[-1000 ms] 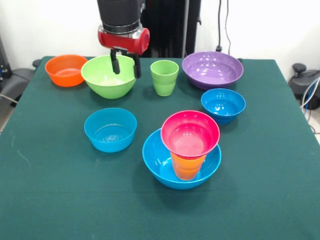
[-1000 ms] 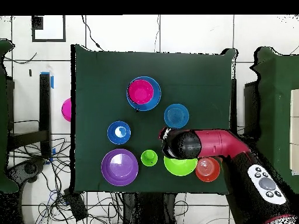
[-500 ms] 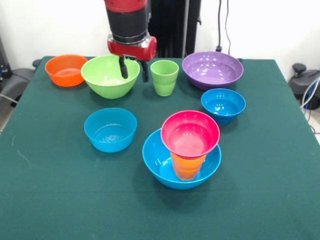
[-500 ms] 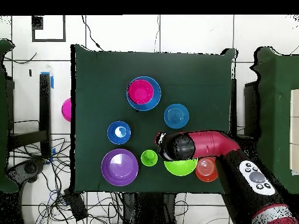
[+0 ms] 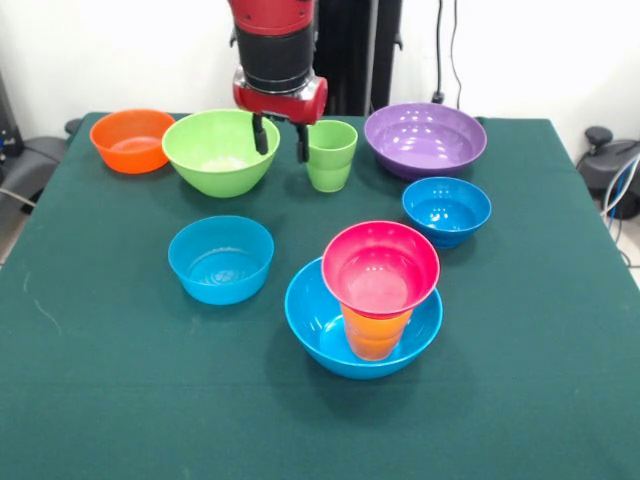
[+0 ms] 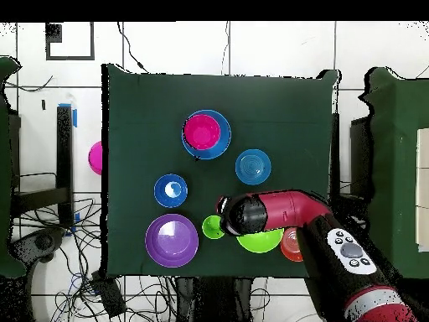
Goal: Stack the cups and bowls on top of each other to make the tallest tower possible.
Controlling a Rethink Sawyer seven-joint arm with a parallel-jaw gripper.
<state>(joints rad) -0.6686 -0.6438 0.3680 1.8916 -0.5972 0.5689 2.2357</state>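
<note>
So the claw [image 5: 281,141] is hanging between the big lime green bowl [image 5: 220,151] and the light green cup [image 5: 330,155], fingers spread apart with nothing in them. 1 finger sits over the lime bowl's rim, the other is just beside the cup's near wall, can't tell if it's touching. From overhead the arm [image 6: 285,210] covers part of the lime bowl [image 6: 261,241] and the edge of the green cup [image 6: 211,227].

The only tower so far is near the front middle of the table [image 5: 120,400]: big blue bowl [image 5: 322,335] at the bottom, orange-yellow cup [image 5: 374,335] standing upright in it, and the pink-red bowl [image 5: 380,268] sitting on top of the cup. So 3 pieces high.

Everything else is loose on the green cloth. Orange bowl [image 5: 132,139] is at the back corner, touching or almost touching the lime one. Wide purple bowl [image 5: 425,139] is on the other side of the green cup. 1 small blue bowl [image 5: 446,210] sits in front of the purple one, the other small blue bowl [image 5: 220,259] is beside the tower, well apart from it.
</note>
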